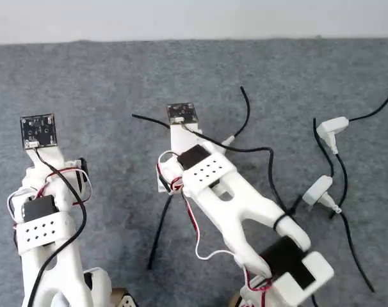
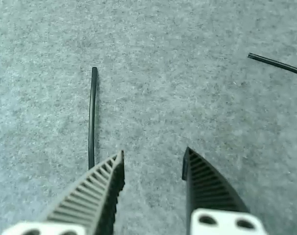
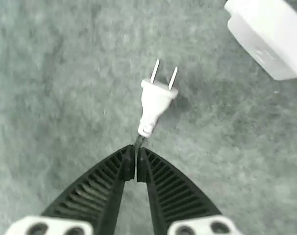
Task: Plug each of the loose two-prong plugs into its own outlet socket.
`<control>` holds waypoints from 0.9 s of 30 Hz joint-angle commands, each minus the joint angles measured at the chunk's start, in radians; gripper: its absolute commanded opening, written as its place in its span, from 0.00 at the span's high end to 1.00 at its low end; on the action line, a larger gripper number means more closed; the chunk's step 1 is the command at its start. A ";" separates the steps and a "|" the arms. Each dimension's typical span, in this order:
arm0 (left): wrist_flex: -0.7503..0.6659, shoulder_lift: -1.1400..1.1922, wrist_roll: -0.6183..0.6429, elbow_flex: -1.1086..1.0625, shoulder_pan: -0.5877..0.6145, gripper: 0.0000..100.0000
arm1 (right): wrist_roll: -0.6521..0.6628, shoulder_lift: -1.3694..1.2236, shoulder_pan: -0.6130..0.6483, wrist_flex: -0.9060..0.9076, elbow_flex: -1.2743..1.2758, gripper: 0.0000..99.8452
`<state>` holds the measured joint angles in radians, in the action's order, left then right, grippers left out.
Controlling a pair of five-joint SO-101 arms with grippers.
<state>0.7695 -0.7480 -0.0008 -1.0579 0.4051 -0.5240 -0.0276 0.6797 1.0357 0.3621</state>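
Note:
A white two-prong plug (image 3: 158,100) lies on the grey carpet with its prongs pointing away from my right gripper (image 3: 136,149). That gripper is shut on the black cable just behind the plug body. A white socket block (image 3: 271,34) sits a little beyond the prongs, off to one side. My left gripper (image 2: 154,152) hangs open over bare carpet with nothing between its fingers. A loose black cable end (image 2: 93,112) lies just past one fingertip. In the high view the right arm (image 1: 213,179) is at the centre and the left arm (image 1: 43,211) at the left.
At the right of the table lie two more white plug or socket pieces (image 1: 331,128) (image 1: 319,188) on black cables. Further black cables (image 1: 159,230) (image 2: 276,63) trail across the carpet around the right arm. A pale wall runs along the far edge.

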 commanded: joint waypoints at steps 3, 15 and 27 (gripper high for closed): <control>-0.029 0.003 0.026 0.007 0.005 0.81 | -0.034 -0.045 0.008 -0.064 -0.049 0.92; -0.034 -0.002 0.021 -0.005 0.005 0.81 | -0.035 -0.077 0.073 -0.199 -0.046 0.64; -0.048 0.000 0.020 -0.010 0.005 0.81 | -0.035 -0.160 0.071 -0.249 -0.051 0.73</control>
<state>0.7480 -0.7449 0.0130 -1.0764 0.4051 -0.5470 -0.2010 0.7503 0.8071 0.3621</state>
